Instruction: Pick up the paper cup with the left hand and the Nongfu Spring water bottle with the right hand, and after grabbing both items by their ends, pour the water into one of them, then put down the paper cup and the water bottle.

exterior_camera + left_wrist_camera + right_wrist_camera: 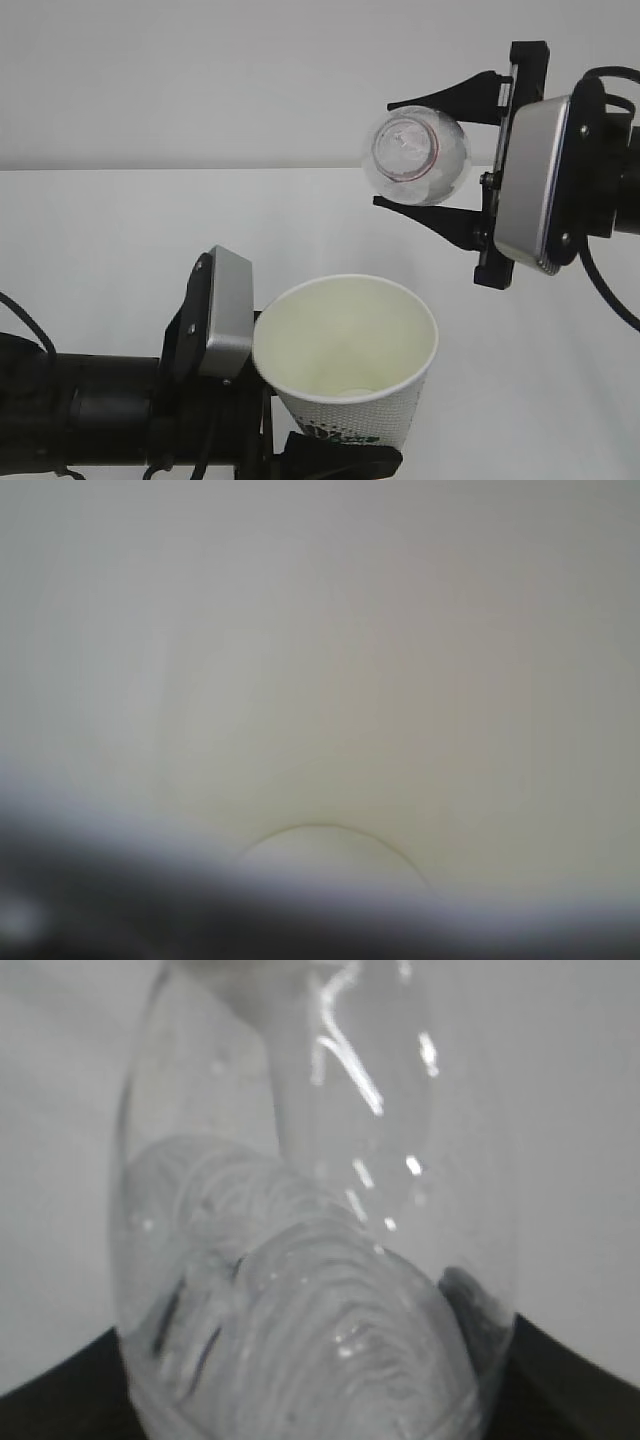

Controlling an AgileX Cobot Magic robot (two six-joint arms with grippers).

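Exterior view: the right hand point(432, 160), a black gripper in the upper right of the frame, clamps the bottle point(417, 158) between its two fingers. The bottle lies on its side with its mouth and red neck ring facing the camera, held up in the air. At the lower centre sits the cup point(347, 362), upright and mouth open, its green logo showing near the bottom edge. The left hand point(335, 452) comes in from the lower left and appears to be grasping the cup low on its body, with one black finger visible beneath it. The bottle's mouth is above and slightly right of the cup, well apart from it. No stream of water is visible.

Left wrist view: the frame is filled with the blurred cream inside of the cup point(330, 700); its round base shows as a curved line at the lower centre. The fingers are not visible here.

Right wrist view: the clear ribbed bottle point(320, 1240) fills the frame, very close, tapering toward the top of the frame.

Handling: the cup looks light and thin-walled, so it probably crushes under a hard squeeze; a low grip near the stiffer base suits it. The bottle looks smooth and springy, likely slippery when wet; its ribs should help the grip.
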